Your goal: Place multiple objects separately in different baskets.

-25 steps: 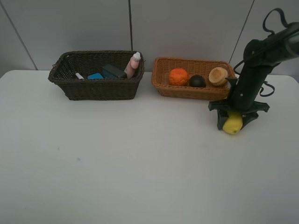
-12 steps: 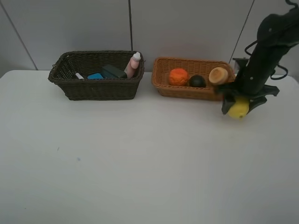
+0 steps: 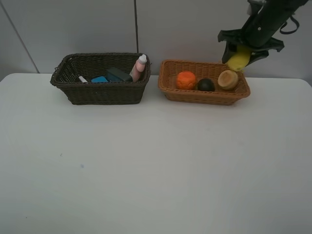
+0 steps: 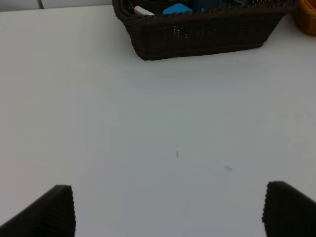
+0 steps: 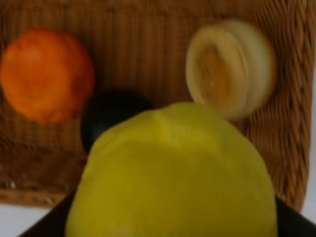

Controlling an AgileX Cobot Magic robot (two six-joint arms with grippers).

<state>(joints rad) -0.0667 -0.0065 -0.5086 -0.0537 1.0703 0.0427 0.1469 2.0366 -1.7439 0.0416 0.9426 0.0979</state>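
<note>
My right gripper [image 3: 240,58] is shut on the yellow lemon [image 3: 238,61] and holds it in the air above the right end of the orange-tan basket [image 3: 204,96]. In that basket lie the orange [image 3: 186,80], the dark mangosteen [image 3: 205,85] and the pale peach [image 3: 227,79]. The right wrist view shows the lemon [image 5: 173,173] close up over the orange [image 5: 47,74], mangosteen [image 5: 111,116] and peach [image 5: 229,66]. The dark brown basket [image 3: 100,92] holds the pink bottle [image 3: 139,67], a dark eraser [image 3: 117,74] and the marker [image 3: 83,79]. My left gripper [image 4: 168,210] is open over bare table.
A blue item [image 3: 99,79] lies in the dark basket. The white table [image 3: 146,161] ends at a grey panelled wall behind the baskets. The dark basket's front wall [image 4: 202,34] shows in the left wrist view.
My right gripper has lifted the lemon from the table in front of the orange-tan basket and carried it up and back over the basket's right end. The left arm has not moved.
</note>
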